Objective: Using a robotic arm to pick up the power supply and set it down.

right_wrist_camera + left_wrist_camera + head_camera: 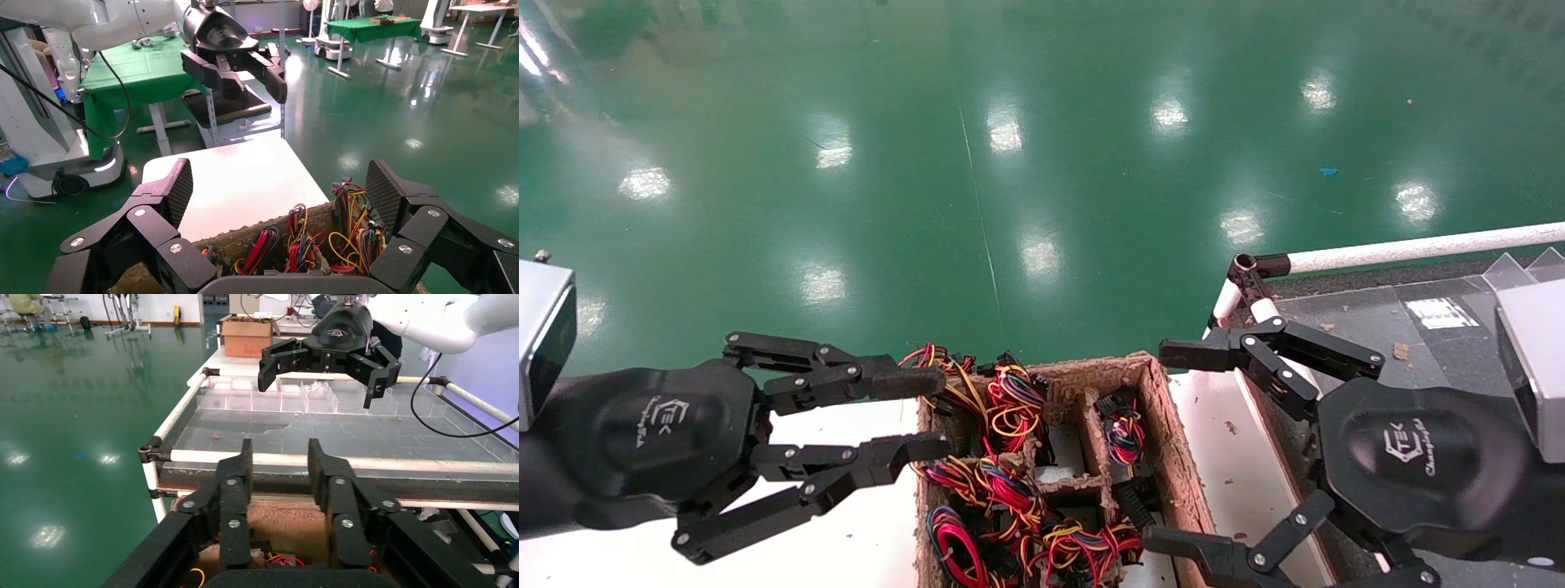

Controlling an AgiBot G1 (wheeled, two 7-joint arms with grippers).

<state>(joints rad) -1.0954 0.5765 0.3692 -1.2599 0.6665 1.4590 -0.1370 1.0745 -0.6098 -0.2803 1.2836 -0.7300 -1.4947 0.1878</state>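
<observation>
Several power supplies stand in the compartments of a brown pulp tray. Mostly their red, yellow and orange wire bundles show; the grey bodies are largely hidden. My left gripper is open at the tray's left edge, its fingertips just over the nearest wires and nothing between them. In the left wrist view the left gripper hangs open over the tray's inner wall. My right gripper is spread wide at the tray's right side. In the right wrist view the right gripper brackets the wire bundles without touching them.
The tray rests on a white tabletop. To the right stands a cart with a white tube rail and clear plastic dividers. A cardboard box sits beyond it. Green floor lies past the table's far edge.
</observation>
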